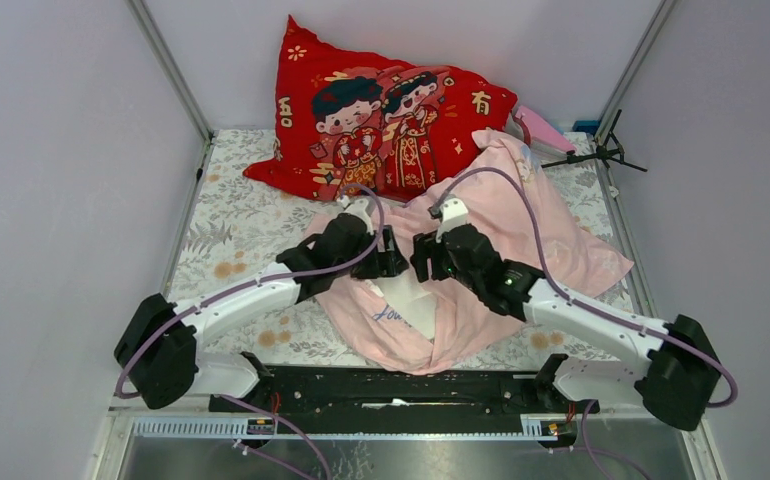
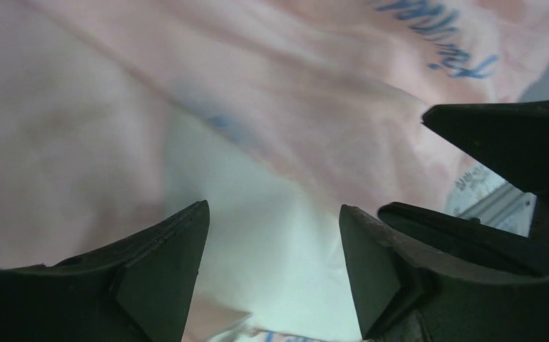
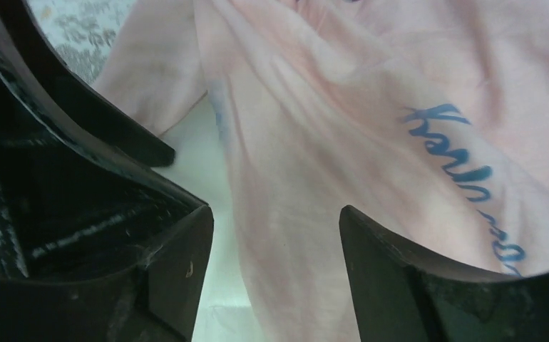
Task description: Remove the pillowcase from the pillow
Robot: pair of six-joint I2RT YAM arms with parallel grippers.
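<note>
The pale pink pillowcase (image 1: 521,235) lies crumpled over the middle and right of the table. A white strip of the pillow (image 1: 408,297) shows through its opening near the front. My left gripper (image 1: 393,253) and right gripper (image 1: 423,258) hover side by side over that opening, almost touching. In the left wrist view the open left gripper (image 2: 272,242) frames the white pillow (image 2: 272,263) under pink fabric (image 2: 293,92). In the right wrist view the open right gripper (image 3: 275,246) frames the pink pillowcase (image 3: 307,214), with the white pillow (image 3: 197,153) at the left.
A big red cushion (image 1: 381,125) with a cartoon couple leans on the back wall. A black stand (image 1: 601,155) sits at the back right. The floral tablecloth (image 1: 231,230) shows at the left. The black base rail (image 1: 401,385) runs along the near edge.
</note>
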